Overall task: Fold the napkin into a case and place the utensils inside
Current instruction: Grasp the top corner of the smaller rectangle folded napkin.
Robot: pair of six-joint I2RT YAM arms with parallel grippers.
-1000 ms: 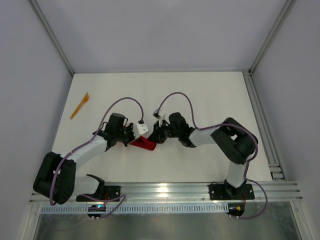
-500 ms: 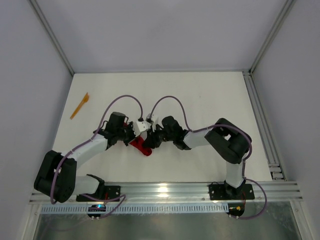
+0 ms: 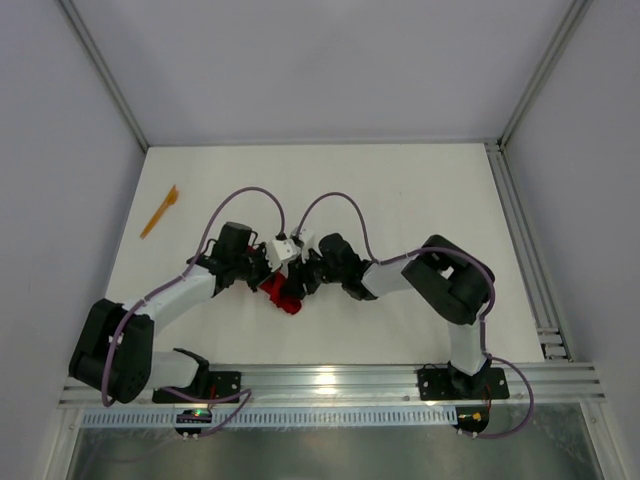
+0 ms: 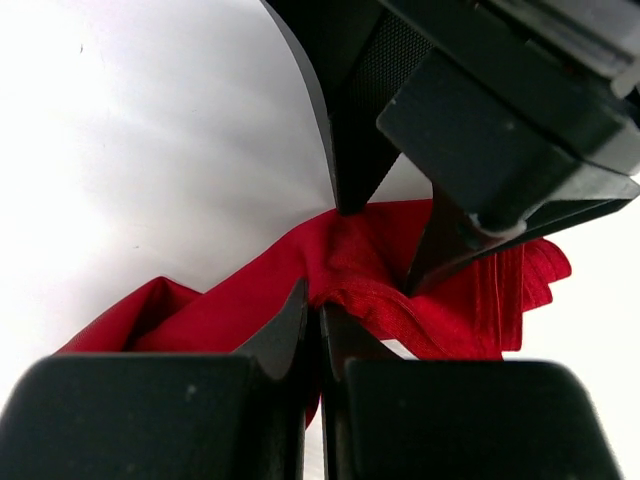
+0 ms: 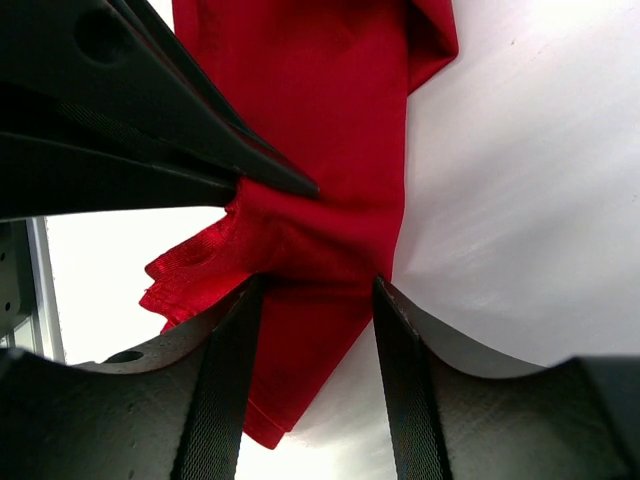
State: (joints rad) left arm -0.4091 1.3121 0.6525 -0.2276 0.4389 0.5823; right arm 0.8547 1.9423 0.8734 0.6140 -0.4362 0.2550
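Observation:
The red napkin (image 3: 284,296) lies crumpled on the white table between the two grippers. My left gripper (image 4: 320,305) is shut on a raised fold of the napkin (image 4: 230,320); in the top view it (image 3: 272,276) comes in from the left. My right gripper (image 5: 315,285) stands open, its fingers (image 5: 228,380) apart on either side of the napkin (image 5: 320,120), not clamping it. In the top view the right gripper (image 3: 301,282) meets the left one over the cloth. An orange utensil (image 3: 160,210) lies far to the left, near the wall.
The white table (image 3: 420,200) is bounded by grey walls at the back and sides. A metal rail (image 3: 330,380) runs along the near edge where the arm bases stand. Purple cables loop above both wrists.
My right gripper has opened and let go of the napkin. The right wrist has drawn slightly left, closer to the left one, and the cloth has bunched up between them.

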